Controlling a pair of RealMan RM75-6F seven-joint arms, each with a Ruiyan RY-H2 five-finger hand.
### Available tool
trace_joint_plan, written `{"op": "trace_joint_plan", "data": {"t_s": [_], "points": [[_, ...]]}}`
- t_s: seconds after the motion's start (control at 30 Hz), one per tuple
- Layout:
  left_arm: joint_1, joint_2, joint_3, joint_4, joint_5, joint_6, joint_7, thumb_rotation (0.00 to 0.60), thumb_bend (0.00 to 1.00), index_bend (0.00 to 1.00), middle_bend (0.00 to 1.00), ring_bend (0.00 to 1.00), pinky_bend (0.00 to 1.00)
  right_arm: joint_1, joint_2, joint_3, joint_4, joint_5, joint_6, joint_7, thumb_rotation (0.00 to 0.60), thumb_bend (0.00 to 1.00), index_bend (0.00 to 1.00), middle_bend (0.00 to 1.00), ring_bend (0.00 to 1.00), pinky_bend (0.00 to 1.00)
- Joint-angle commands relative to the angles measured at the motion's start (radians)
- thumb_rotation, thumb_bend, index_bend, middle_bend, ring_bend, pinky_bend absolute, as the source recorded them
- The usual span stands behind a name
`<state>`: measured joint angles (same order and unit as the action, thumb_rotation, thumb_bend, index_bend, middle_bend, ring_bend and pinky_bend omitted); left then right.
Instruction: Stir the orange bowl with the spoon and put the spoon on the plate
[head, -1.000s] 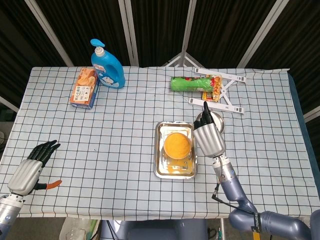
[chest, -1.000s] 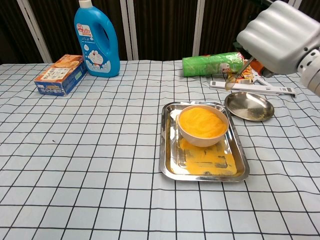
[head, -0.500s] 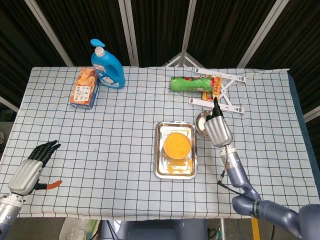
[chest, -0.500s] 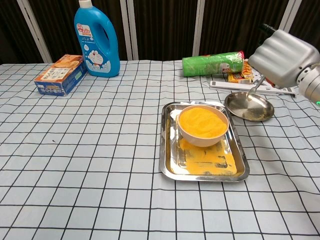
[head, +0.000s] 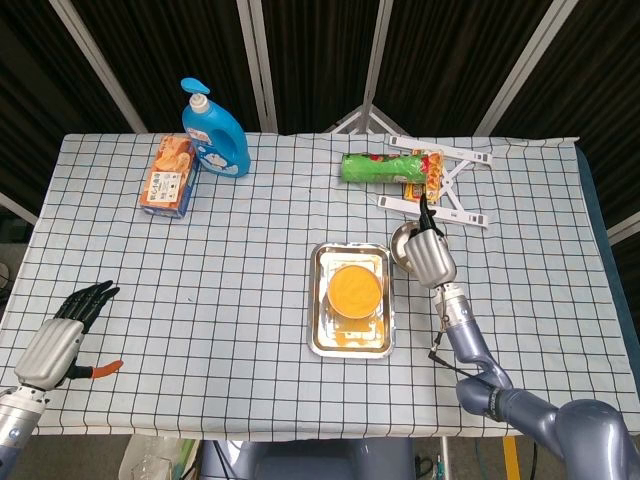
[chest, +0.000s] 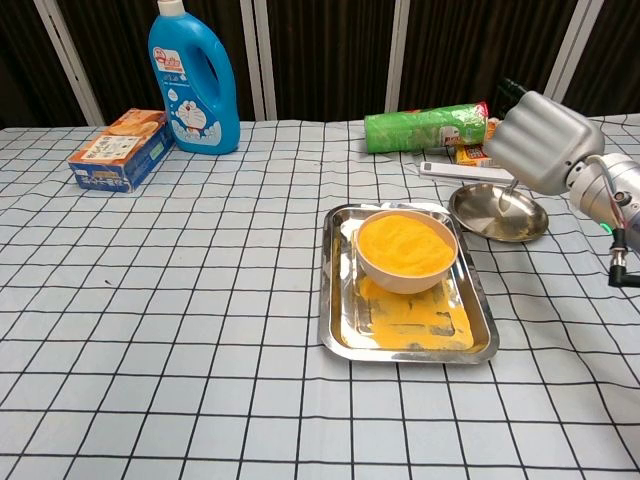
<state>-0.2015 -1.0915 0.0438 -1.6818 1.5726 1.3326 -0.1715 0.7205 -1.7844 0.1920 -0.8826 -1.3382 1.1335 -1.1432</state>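
**Spoon held over the plate at centre right**

At the lower left of the head view, the left hand (head: 62, 338) is seen lying apart from everything, its fingers (head: 95, 295) spread and nothing grasped.

Near the frame centre, a metal tray (chest: 341, 330) is set on the checked bench (chest: 180, 300), and the orange bowl (chest: 405, 250) is seen inside it, over an orange smear on the tray floor.

Just right of the tray, the round metal plate (chest: 520, 225) is found. Above it the right hand (chest: 541, 140) is held, its fingers clenched around the spoon (chest: 506, 192), whose thin shaft is seen reaching down from the hand to the plate; whether the tip is touching the plate surface cannot be told.

Farther back, at the upper right, a green can (chest: 425, 128) is laid on its side beside a snack packet (chest: 472, 154) and a white folding stand (head: 452, 170). At the upper left, a blue bottle (chest: 193, 82) is stood upright next to an orange box (chest: 119, 149).
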Motion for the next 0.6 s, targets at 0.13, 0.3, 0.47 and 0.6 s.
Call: {"op": "trace_joint_plan", "data": {"t_s": [0.13, 0.3, 0.47, 0.6], "points": [[0.001, 0.0, 0.0, -0.001, 0.0, 0.001, -0.001, 0.6, 0.0, 0.0, 0.0, 0.0, 0.0, 0.004, -0.007, -0.008, -0.013, -0.004, 0.003, 0.001, 0.6, 0.5, 0.56, 0.56, 0.29, 0.0], [0.002, 0.0, -0.002, -0.002, 0.0, 0.005, -0.002, 0.6, 0.0, 0.0, 0.0, 0.0, 0.0, 0.009, -0.02, 0.005, -0.029, 0.006, 0.018, -0.008, 0.6, 0.5, 0.27, 0.46, 0.22, 0.0], [0.004, 0.0, -0.002, -0.001, 0.002, 0.008, -0.001, 0.6, 0.0, 0.0, 0.0, 0.0, 0.0, 0.017, -0.032, 0.01, -0.025, 0.015, 0.017, -0.015, 0.6, 0.5, 0.22, 0.41, 0.18, 0.0], [0.005, 0.0, -0.002, 0.0, 0.001, 0.01, -0.003, 0.6, 0.0, 0.0, 0.0, 0.0, 0.0, 0.018, -0.043, 0.012, -0.021, 0.019, 0.022, -0.008, 0.6, 0.5, 0.19, 0.4, 0.17, 0.0]]}}
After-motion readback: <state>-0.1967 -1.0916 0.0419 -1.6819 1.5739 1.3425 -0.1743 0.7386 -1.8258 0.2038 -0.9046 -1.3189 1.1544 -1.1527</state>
